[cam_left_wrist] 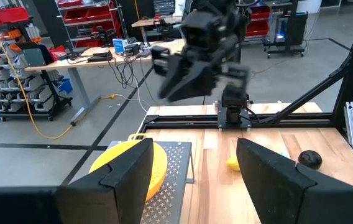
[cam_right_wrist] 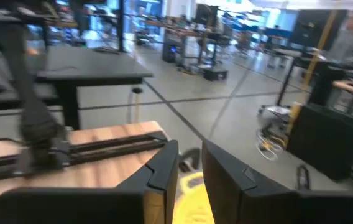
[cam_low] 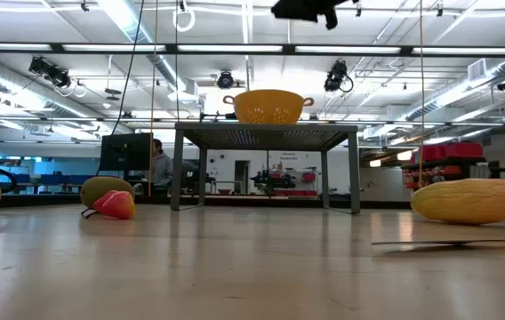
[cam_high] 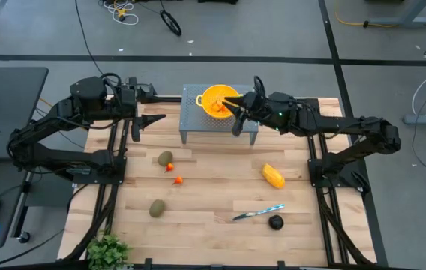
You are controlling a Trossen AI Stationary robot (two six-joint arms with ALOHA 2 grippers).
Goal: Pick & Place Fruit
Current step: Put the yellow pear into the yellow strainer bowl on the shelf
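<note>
- Right gripper (cam_high: 235, 112), above the yellow perforated bowl (cam_high: 211, 96) on the grey metal stand (cam_high: 192, 124): fingers narrowly parted, holding nothing.
- Left gripper (cam_high: 153, 108), beside the stand: fingers spread, empty.
- 2 olive-brown oval fruits (cam_high: 166, 158) (cam_high: 156, 208), a yellow-orange oblong fruit (cam_high: 273, 176) and a dark round fruit (cam_high: 275, 222) lie on the wooden table (cam_high: 213, 191).

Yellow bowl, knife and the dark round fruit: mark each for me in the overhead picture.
yellow bowl (cam_high: 211, 94): high view, on its rim.
knife (cam_high: 259, 213): high view, middle of its length.
dark round fruit (cam_high: 275, 222): high view, its centre.
</note>
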